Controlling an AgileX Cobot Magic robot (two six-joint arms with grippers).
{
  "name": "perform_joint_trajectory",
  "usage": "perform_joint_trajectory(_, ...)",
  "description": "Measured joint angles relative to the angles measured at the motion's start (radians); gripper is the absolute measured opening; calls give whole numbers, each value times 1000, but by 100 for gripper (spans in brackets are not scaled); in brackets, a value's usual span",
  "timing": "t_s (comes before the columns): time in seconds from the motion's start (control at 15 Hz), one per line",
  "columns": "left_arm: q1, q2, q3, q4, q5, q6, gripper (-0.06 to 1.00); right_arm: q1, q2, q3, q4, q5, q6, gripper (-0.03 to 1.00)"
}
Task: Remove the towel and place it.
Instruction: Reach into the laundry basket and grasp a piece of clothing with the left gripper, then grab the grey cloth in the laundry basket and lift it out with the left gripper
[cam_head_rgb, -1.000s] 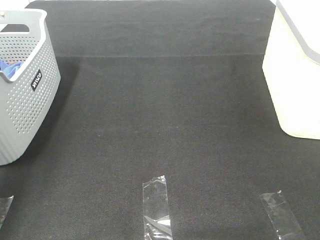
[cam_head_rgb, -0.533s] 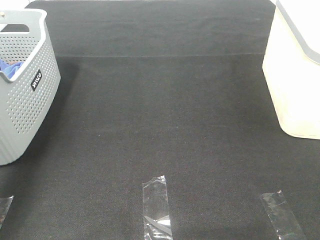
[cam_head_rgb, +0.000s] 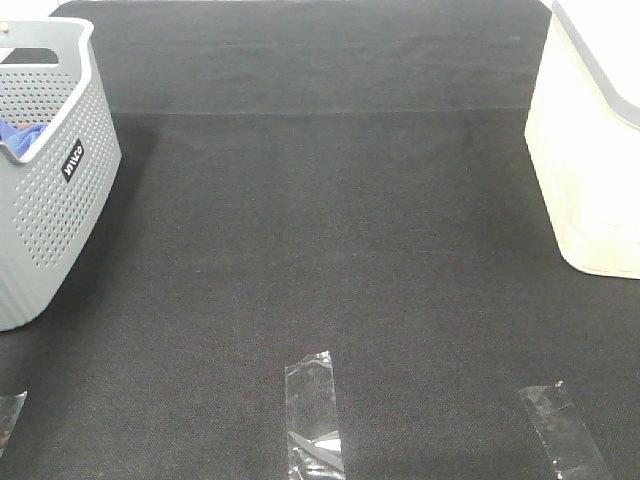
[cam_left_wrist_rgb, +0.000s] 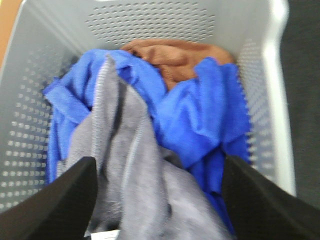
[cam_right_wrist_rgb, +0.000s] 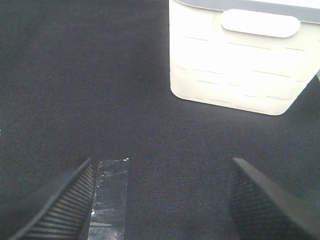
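Two grippers, both seen only from their own wrist cams.

Left gripper (cam_left_wrist_rgb: 159, 161): aimed down into the grey perforated basket (cam_head_rgb: 50, 200), which sits at the left edge of the desk (cam_head_rgb: 330, 230). Jaws spread wide, one finger on each side of the cloth heap. The towel bulges up in the gap between them. Can't tell whether either finger actually presses on it, and nothing looks pinched or lifted.

Towel (cam_left_wrist_rgb: 127, 165): grey-lavender, soft nap, crumpled into a loose ridge on top of the pile inside the basket. A stitched hem runs up along its high fold. A bit of white shows at its near edge by the gripper, too blurred to identify. It lies over a bright blue cloth (cam_left_wrist_rgb: 200, 120) that wraps around it on both sides. A brown cloth (cam_left_wrist_rgb: 175, 55) is tucked behind, against the far basket wall.

Mid desk: black mat with a clear tape strip (cam_head_rgb: 312, 410) near the front edge.

Right gripper (cam_right_wrist_rgb: 161, 162): hangs above the bare mat, looking down and forward. Jaws wide apart, holding nothing. Another tape strip (cam_right_wrist_rgb: 110, 195) lies on the mat under it. Cream bin (cam_right_wrist_rgb: 240, 65) stands just ahead of it, at the right edge of the desk.
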Motion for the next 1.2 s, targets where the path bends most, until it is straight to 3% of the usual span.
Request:
perform_joint_trajectory(0.27, 63, 137, -127, 34, 67, -52, 67, 0, 0, 0, 0, 0, 0, 70)
perform_joint_trajectory(0.53, 186, 228, -199, -42, 64, -51, 67, 0, 0, 0, 0, 0, 0, 70)
perform_joint_trajectory(0.67, 219, 271, -227, -92, 53, -5, 67, 0, 0, 0, 0, 0, 0, 70)
perform_joint_trajectory(0.93, 225, 336, -245, -144, -30, 62, 67, 0, 0, 0, 0, 0, 0, 70)
perform_joint_trajectory(1.2, 225, 394, -255, -181, -103, 70, 58, 0, 0, 0, 0, 0, 0, 70)
